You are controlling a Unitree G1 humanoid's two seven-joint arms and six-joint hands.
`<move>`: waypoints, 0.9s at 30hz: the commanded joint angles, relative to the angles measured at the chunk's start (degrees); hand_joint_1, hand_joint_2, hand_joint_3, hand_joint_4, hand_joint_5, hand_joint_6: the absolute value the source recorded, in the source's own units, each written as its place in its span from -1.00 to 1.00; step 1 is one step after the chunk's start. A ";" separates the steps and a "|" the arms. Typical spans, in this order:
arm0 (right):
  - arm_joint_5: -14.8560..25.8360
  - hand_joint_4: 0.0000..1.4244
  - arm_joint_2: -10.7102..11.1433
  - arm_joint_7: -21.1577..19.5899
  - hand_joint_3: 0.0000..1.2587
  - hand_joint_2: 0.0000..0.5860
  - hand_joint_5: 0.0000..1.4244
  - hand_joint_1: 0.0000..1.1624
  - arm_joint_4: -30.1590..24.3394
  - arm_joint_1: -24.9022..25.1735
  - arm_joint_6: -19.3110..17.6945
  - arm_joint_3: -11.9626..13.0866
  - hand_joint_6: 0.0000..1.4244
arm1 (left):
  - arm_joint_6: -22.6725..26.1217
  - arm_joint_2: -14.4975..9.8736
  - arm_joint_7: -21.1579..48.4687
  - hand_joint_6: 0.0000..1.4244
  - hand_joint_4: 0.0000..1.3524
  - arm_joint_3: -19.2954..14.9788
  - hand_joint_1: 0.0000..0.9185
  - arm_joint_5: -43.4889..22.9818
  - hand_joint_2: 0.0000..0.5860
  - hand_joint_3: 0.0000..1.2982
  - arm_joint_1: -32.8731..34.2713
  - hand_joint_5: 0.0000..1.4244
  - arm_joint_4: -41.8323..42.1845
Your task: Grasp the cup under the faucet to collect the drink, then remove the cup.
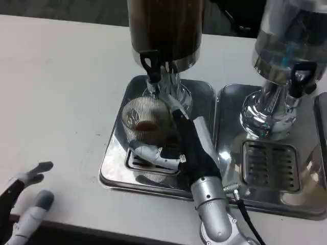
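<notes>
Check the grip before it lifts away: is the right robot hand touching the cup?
Touching. The head view shows the right robot hand with fingers closing around the ribbed cup.

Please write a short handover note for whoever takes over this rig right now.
Right hand: closing on the ribbed glass cup, fingers not yet wrapped round its lower part.
Left hand: hovering at the table's near left edge, fingers apart, holding nothing.
Cup: above the drip grate of the left steel tray, tilted and a little to the left of the dark dispenser's faucet; some brown drink shows inside.
Done: cup reached, drink collected.
Left: finish the grasp, carry the cup off the tray and away from the dispenser.
</notes>
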State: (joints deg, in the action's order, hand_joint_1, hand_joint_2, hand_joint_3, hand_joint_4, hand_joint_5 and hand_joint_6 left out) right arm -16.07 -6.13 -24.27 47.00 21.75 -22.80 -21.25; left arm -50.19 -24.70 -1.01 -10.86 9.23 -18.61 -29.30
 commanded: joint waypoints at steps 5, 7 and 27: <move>1.27 -0.46 -7.95 -1.79 -0.56 -0.39 -0.36 0.70 2.39 -0.51 -1.29 0.80 -0.28 | 0.74 0.26 -0.09 -0.94 -0.71 -0.94 -1.00 -0.69 -0.48 -0.55 -1.13 -0.70 1.51; 1.31 -0.42 -8.04 -2.43 -0.48 -0.38 -0.33 0.72 2.77 -0.37 -1.84 0.95 -0.21 | 0.77 0.26 -0.12 -0.94 -0.69 -0.99 -1.00 -0.61 -0.48 -0.53 -1.22 -0.70 1.64; -1.23 -0.09 -6.43 -8.42 -0.02 -0.49 0.09 0.85 0.98 -1.07 -5.30 0.25 0.43 | 1.05 0.62 0.40 -0.94 -0.66 -0.22 -1.00 -0.57 -0.49 -0.51 -0.21 -0.70 1.10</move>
State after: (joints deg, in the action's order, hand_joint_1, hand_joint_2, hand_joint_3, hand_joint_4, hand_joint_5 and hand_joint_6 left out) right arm -17.07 -6.64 -31.19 49.58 22.84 -25.47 -21.12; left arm -49.71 -24.38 -0.98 -11.27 9.17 -19.07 -28.23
